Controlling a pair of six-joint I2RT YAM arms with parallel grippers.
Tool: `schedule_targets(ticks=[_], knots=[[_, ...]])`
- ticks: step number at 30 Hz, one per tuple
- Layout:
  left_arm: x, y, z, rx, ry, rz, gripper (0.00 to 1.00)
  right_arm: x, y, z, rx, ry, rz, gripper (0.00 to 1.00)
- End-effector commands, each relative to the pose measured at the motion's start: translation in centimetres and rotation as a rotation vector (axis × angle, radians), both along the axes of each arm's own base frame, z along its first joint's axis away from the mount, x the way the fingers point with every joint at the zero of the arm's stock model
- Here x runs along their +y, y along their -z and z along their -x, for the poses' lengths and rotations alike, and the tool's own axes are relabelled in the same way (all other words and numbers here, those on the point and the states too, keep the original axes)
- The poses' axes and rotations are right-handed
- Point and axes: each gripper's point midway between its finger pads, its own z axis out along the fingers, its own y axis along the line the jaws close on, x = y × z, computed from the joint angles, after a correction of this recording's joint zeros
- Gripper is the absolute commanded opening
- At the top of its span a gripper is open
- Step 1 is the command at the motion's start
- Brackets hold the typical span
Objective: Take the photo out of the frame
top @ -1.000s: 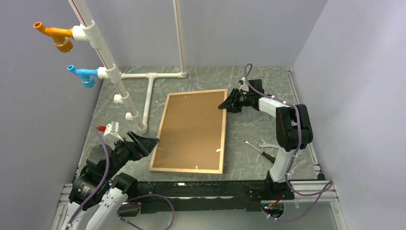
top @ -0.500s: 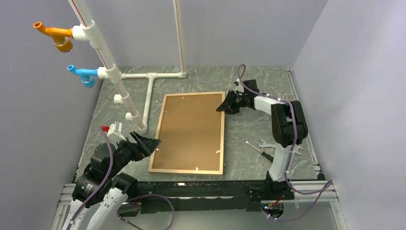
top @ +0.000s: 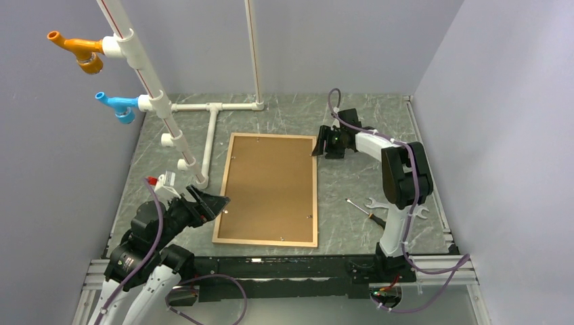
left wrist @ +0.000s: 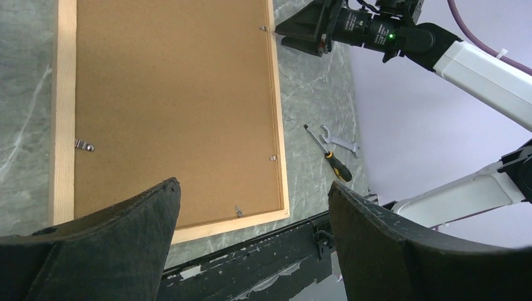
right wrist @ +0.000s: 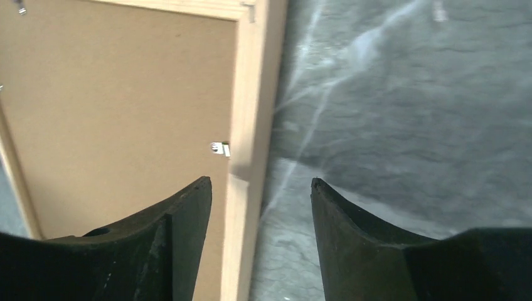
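Note:
The frame (top: 265, 241), of thin light wood, lies face down on the grey table. The photo (top: 271, 183) sits inside it with only its plain brown back showing, held by small metal clips (right wrist: 221, 148). My right gripper (top: 316, 145) is open at the frame's far right corner. In the right wrist view the gripper (right wrist: 260, 188) straddles the frame's right moulding (right wrist: 251, 125). My left gripper (top: 222, 202) is open and empty high above the frame's near left edge. In the left wrist view the gripper (left wrist: 254, 188) looks over the photo's back (left wrist: 169, 94).
A white pipe structure (top: 213, 128) with orange (top: 78, 49) and blue (top: 116, 103) fittings stands left of and behind the frame. A screwdriver (top: 369, 213) and a wrench (top: 379, 204) lie to the right of the frame. Grey walls enclose the table.
The frame's far end has swung left, so it now lies squarer to the table. My right gripper has shifted along with that corner. My left gripper has edged slightly right.

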Motion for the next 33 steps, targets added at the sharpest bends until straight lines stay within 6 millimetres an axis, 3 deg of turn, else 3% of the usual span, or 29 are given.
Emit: schedule_targets(ticks=[1, 4, 12, 16, 24, 27, 33], knots=[[-0.3, -1.4, 0.1, -0.041, 0.017, 0.027, 0.9, -2.6, -3.5, -1.9, -0.123, 0.078, 0.123, 0.63], [-0.1, -1.4, 0.1, -0.043, 0.011, 0.014, 0.9, -3.4, -4.7, -1.7, -0.153, 0.118, 0.144, 0.72], [0.1, -1.6, 0.3, -0.052, 0.01, 0.007, 0.91, -6.5, -6.9, 1.7, -0.209, 0.333, 0.152, 0.77], [0.3, -1.9, 0.6, -0.064, 0.01, 0.0, 0.92, -8.8, -7.3, 4.6, -0.163, 0.505, 0.153, 0.75], [0.4, -2.1, 0.8, -0.087, 0.014, 0.006, 0.92, -15.3, -7.9, 11.4, -0.023, 0.939, 0.243, 0.68], [0.0, -2.1, 0.7, -0.094, 0.022, 0.027, 0.92, -15.3, -7.6, 13.4, 0.034, 1.013, 0.193, 0.67], [-0.7, -2.5, 0.8, -0.099, 0.064, 0.043, 0.92, -15.7, -5.2, 16.7, 0.146, 1.136, 0.161, 0.56]])
